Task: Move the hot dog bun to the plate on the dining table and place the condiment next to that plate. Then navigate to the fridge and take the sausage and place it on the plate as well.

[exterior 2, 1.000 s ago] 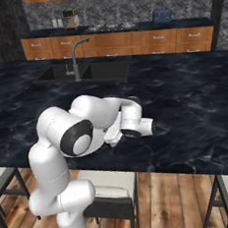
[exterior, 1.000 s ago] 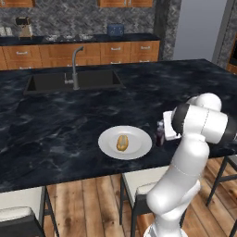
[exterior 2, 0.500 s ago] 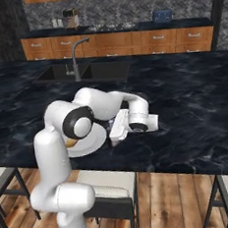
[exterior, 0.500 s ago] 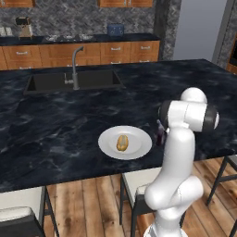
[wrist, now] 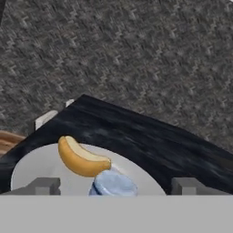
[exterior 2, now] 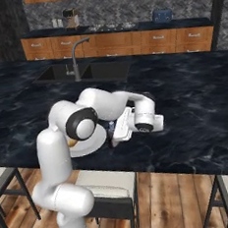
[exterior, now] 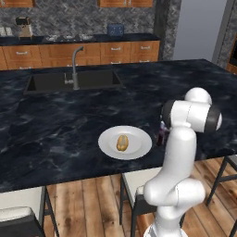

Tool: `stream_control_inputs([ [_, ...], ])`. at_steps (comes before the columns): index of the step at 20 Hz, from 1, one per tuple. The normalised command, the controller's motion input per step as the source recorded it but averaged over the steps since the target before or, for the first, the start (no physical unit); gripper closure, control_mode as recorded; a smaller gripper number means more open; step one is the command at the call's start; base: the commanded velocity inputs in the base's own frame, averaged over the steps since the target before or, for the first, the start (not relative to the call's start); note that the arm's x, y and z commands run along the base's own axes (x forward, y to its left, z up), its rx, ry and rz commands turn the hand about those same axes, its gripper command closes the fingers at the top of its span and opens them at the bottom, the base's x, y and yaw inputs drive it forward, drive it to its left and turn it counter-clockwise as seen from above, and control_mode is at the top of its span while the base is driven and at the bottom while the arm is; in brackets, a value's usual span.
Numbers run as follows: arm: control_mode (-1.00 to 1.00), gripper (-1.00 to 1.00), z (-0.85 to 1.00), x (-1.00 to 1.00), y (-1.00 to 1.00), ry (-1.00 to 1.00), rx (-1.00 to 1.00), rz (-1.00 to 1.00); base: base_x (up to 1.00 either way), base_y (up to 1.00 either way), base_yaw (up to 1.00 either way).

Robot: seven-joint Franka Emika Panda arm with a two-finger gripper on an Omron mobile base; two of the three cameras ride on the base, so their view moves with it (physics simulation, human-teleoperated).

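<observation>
Pincer (wrist: 113, 185) is standing spread wide in the hand view, its two grey finger tips (wrist: 43, 185) sitting well apart on either side of the condiment's pale blue cap (wrist: 113, 184) and not pressing on it, so nothing is being held. Condiment bottle (exterior: 160, 135), slim, dark red and upright, is standing on the dining table (exterior: 60, 125) just beside the right rim of the plate (exterior: 139, 150); whether it is touching that rim cannot be told. Plate is showing as round, plain white, smooth, with a shallow rim, lying flat near the table's near edge. Hot dog bun (exterior: 122, 142), small, oblong, golden-tan and curved in the hand view, is lying about the middle of the plate. Table top is reading as glossy black marble with white veins, broad and bare around the plate, running back to an inset sink (exterior: 74, 79) with a curved steel tap (exterior: 75, 67). In the right base view the white hand is hanging low over the table's near edge just beside the plate. Beyond the table, wooden cabinets (exterior: 115, 50) are lining a grey patterned wall, and stools (exterior 2: 109, 191) are standing under the near edge on a plank floor (exterior: 95, 208).
</observation>
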Motion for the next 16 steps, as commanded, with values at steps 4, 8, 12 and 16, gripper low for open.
stream_control_inputs([
  [4,-1.0,-1.0,0.61,-0.3,0.01,-0.04,0.0,-0.05,0.0,0.0,0.0],
  [8,-1.0,-1.0,0.57,-0.48,0.34,0.0,0.0,-0.02,0.0,0.0,0.0],
  [12,-1.0,-1.0,0.56,-0.53,0.49,0.0,0.0,0.0,0.0,0.0,0.0],
  [16,-1.0,-1.0,0.59,-0.52,0.5,0.0,0.0,-0.01,0.0,0.0,0.0],
])
